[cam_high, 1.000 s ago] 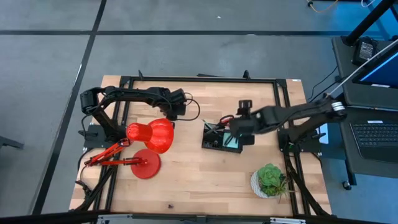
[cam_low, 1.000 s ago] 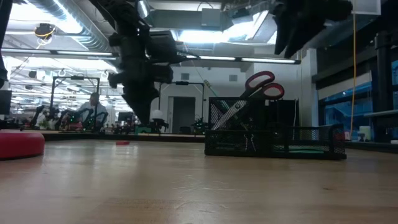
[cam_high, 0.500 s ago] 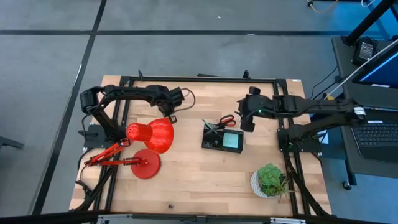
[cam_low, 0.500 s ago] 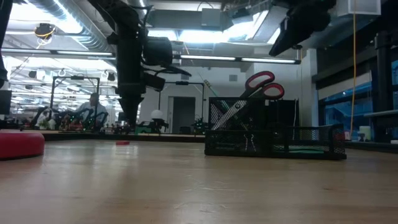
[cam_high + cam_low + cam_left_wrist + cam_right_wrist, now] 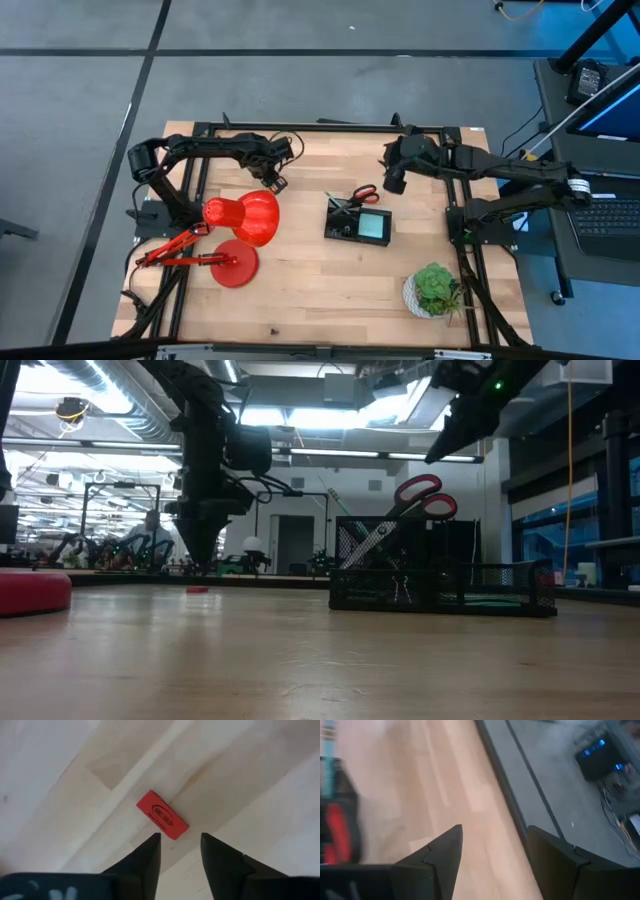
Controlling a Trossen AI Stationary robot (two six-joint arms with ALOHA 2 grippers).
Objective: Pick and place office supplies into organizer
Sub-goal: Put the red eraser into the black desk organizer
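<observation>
Left gripper (image 5: 180, 845) has moved over the red eraser (image 5: 162, 815), fingers parted; right gripper (image 5: 392, 183) has withdrawn from the organizer (image 5: 358, 227).

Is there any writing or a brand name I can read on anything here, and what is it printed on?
Red eraser on the table, just ahead of the left gripper: a dark oval logo with a line of print beside it, too small to read.
Organizer, scissors, lamp and plant pot: no writing visible.

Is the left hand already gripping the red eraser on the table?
No, the red eraser lies free on the wood beyond the left hand, its fingers apart.
</observation>
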